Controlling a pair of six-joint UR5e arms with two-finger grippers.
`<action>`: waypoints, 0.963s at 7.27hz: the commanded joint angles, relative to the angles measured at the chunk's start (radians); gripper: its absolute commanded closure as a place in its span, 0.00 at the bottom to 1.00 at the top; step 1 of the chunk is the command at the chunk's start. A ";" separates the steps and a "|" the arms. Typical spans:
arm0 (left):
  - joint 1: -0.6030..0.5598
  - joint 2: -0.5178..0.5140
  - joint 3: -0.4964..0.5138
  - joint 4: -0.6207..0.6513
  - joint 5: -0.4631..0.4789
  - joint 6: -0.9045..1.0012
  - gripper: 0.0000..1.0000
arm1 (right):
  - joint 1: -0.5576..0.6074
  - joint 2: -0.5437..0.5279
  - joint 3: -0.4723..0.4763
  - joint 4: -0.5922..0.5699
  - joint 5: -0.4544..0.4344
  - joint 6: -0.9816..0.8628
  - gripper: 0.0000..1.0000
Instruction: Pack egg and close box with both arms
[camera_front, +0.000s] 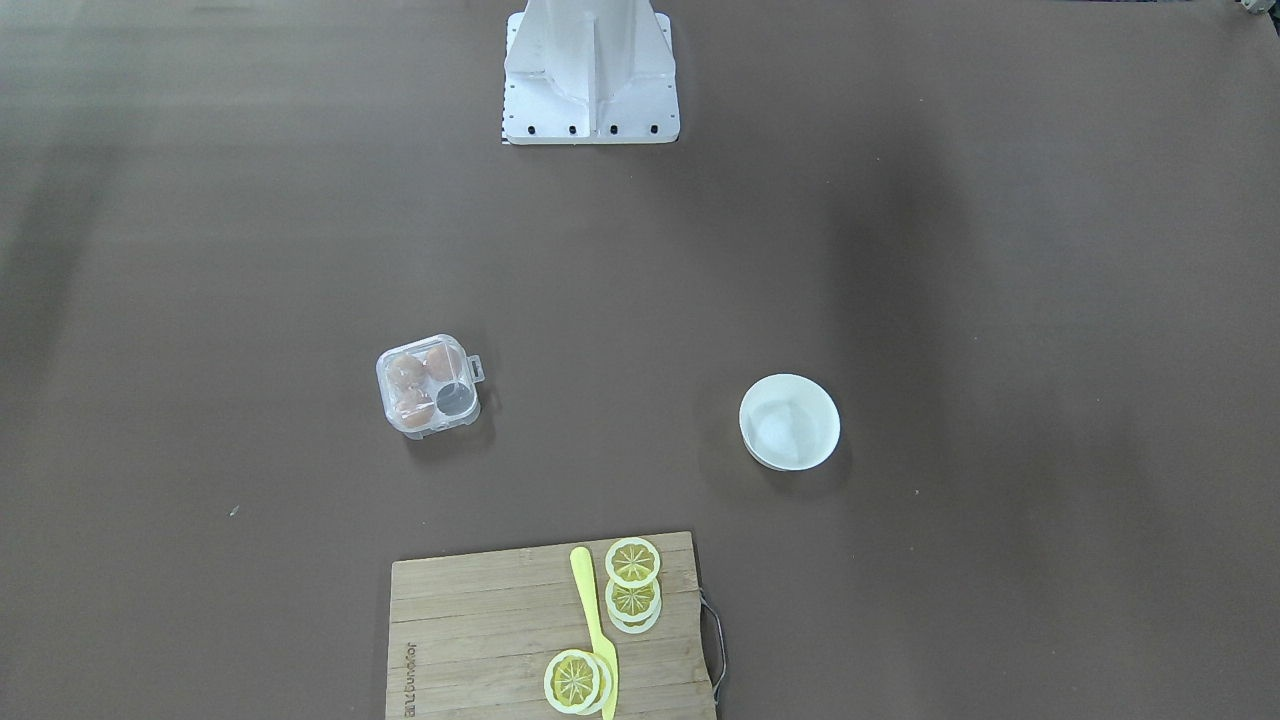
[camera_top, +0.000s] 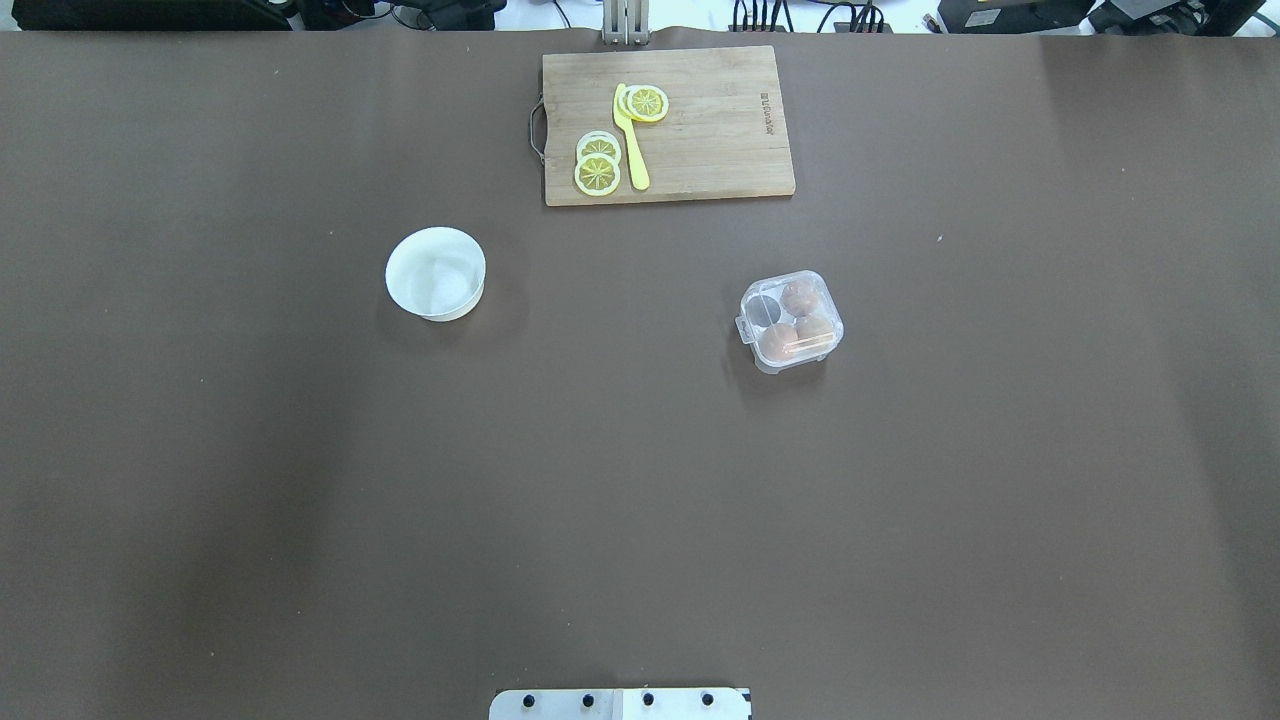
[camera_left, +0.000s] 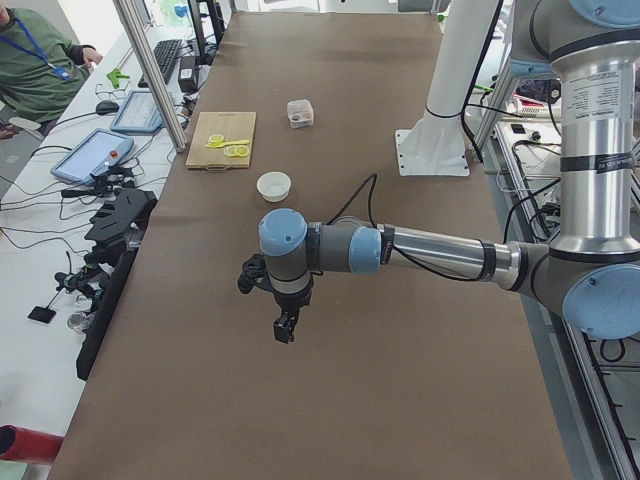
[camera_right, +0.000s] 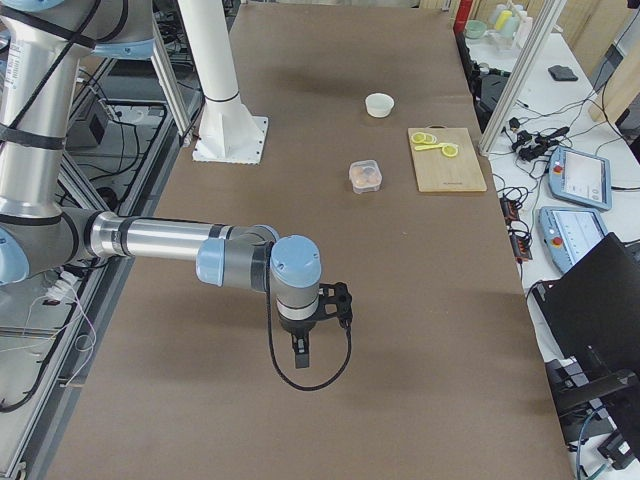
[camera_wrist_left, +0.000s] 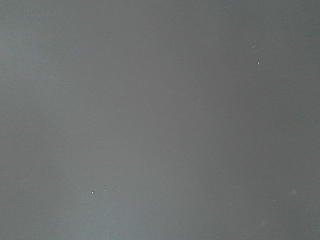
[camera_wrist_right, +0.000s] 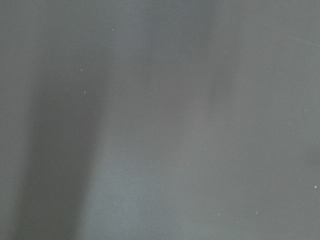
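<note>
Packing looks done, eggs (camera_top: 797, 297) inside the seemingly shut box (camera_top: 765, 310); left gripper (camera_left: 284, 328) and right gripper (camera_right: 302, 352) (spread or pressed together, I cannot tell) need only retreat.

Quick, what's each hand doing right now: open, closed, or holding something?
Left hand: holding nothing, but open or closed I cannot tell, it shows only in a side view.
Right hand: holding nothing, but open or closed I cannot tell either, it shows only in a side view.

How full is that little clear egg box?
Not full. The box holds three brown eggs, one per cell. The fourth cell is empty and looks dark through the plastic.
</note>
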 joint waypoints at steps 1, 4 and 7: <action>0.000 0.000 0.001 -0.021 0.000 0.000 0.02 | -0.001 -0.002 -0.005 -0.007 0.010 0.014 0.00; 0.000 0.000 0.001 -0.027 0.000 0.000 0.02 | -0.001 0.001 -0.006 -0.010 0.009 0.019 0.00; 0.000 0.000 0.001 -0.027 0.000 0.000 0.02 | -0.001 0.012 0.012 -0.055 0.004 0.042 0.00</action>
